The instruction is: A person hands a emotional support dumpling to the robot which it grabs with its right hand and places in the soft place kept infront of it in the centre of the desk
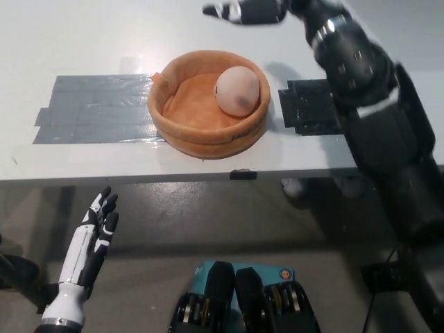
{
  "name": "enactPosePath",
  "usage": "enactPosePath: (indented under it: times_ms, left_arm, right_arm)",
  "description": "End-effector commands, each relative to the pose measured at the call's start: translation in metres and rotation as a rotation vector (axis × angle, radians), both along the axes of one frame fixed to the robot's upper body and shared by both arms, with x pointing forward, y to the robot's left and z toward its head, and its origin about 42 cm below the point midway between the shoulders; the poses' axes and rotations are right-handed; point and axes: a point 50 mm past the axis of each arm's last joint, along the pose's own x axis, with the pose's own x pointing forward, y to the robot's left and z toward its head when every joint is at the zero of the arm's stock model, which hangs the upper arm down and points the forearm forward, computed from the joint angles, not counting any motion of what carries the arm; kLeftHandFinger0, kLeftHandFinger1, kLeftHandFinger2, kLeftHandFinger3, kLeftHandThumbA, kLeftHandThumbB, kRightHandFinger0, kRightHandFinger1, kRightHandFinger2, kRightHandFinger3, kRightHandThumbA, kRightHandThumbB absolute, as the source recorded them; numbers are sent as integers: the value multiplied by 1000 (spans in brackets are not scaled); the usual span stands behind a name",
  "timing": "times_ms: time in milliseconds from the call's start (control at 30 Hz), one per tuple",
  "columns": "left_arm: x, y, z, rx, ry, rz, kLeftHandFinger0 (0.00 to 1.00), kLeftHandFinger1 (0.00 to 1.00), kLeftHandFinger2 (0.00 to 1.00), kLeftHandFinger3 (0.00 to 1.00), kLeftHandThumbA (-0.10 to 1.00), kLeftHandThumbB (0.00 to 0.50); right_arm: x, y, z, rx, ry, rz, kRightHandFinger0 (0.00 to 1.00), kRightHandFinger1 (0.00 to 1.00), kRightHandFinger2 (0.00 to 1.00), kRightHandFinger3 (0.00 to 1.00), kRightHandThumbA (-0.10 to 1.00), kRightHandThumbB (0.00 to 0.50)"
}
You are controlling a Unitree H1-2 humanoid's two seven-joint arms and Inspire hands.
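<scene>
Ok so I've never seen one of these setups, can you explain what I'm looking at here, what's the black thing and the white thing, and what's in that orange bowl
This is a view from a camera on a humanoid robot's head, looking steeply down at a white desk. The big black shape coming in from the right is the robot's own right arm, ending in its right hand near the top edge, raised above the desk and holding nothing. The white and black piece at the lower left is its left hand, open and resting below the desk edge.

On the desk sits a soft orange basket with a padded rim. Inside it, toward the right side, lies a pale round plush dumpling. Nothing is touching it. Grey tape is stuck to the desk left of the basket, and a dark patch lies to its right.
</scene>
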Motion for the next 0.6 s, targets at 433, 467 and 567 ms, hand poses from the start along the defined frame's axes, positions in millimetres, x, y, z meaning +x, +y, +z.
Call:
enactPosePath:
  times_ms: [433,467,567]
  left_arm:
    - [6,-6,5,-21,0,-44,1000,1000,1000,1000,1000,133]
    - [5,-6,5,-19,0,-47,1000,1000,1000,1000,1000,125]
    - [0,-6,-1,-20,16,-54,1000,1000,1000,1000,1000,115]
  right_arm:
    - [-239,-119,-125,425,-131,-154,1000,1000,1000,1000,889,25]
    - [-242,-123,-136,433,-107,-169,1000,1000,1000,1000,883,20]
    - [-249,-130,-165,454,-17,-212,1000,1000,1000,1000,882,13]
